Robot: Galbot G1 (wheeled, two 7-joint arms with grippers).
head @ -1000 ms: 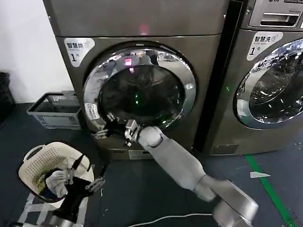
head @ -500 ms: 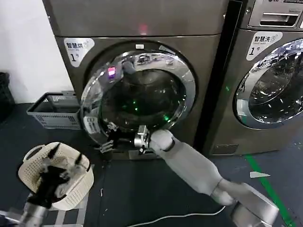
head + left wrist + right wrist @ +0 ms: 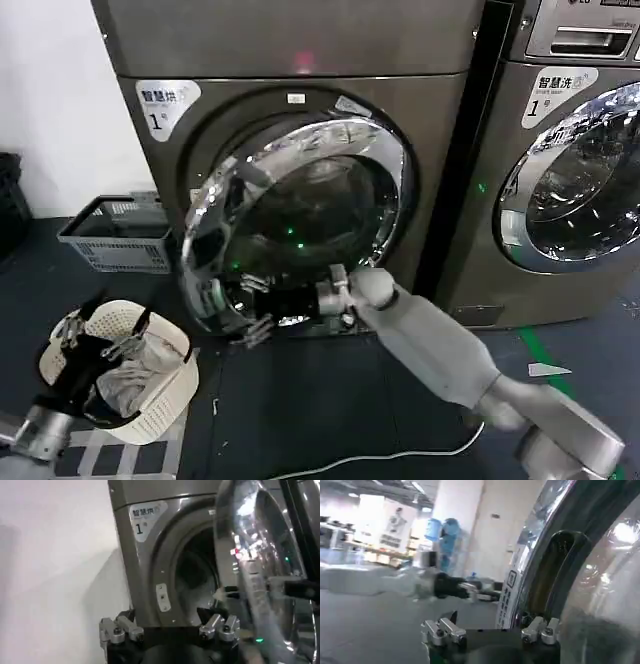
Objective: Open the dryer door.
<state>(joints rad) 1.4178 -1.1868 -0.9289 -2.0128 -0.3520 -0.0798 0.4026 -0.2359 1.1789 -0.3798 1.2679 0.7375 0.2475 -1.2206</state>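
My right tool (image 3: pixel 262 322), fingers spread at the dryer door (image 3: pixel 300 215) lower rim, should push steadily outward.

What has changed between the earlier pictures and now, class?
The dryer door has swung further open on its right-side hinge, drawn out by the right gripper at its lower left rim. The left gripper moved left over the laundry basket. The neighbouring machine's door stayed shut.

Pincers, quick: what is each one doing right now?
Left pincer: open, holding nothing, over the laundry basket.
Right pincer: at the lower edge of the dryer door, which is ajar; grip cannot be told.
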